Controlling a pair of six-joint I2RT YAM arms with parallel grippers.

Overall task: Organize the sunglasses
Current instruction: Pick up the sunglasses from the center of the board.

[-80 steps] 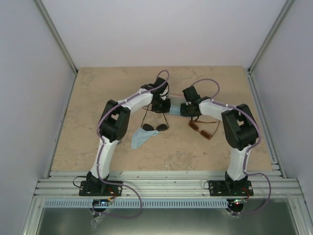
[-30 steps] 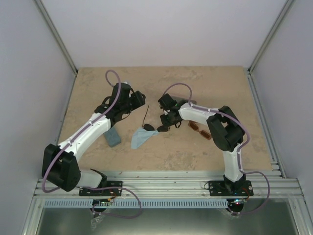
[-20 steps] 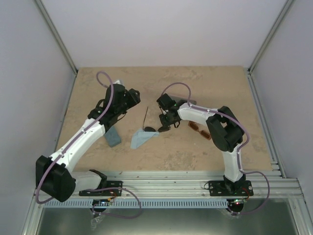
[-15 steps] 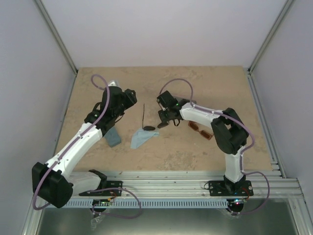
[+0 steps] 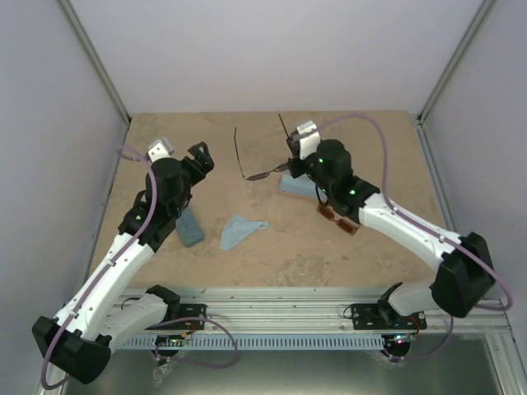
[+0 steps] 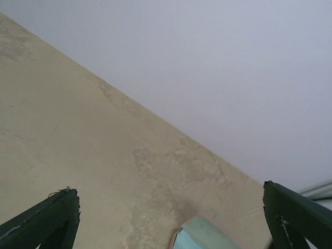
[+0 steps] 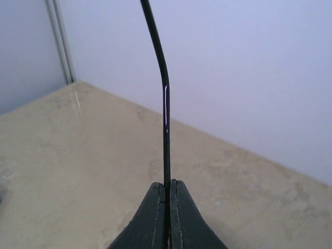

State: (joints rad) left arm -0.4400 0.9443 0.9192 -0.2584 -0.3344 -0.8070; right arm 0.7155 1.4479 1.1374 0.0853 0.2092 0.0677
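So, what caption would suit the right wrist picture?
Right gripper pinching a thin black sunglasses arm, beige table beyond.

Two sunglasses (image 5: 346, 226), two cases (image 5: 189, 226), one cloth (image 5: 239, 232)

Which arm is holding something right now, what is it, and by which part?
The right gripper is shut on the black wire sunglasses, pinching one thin temple arm. The left gripper is open and holds nothing.
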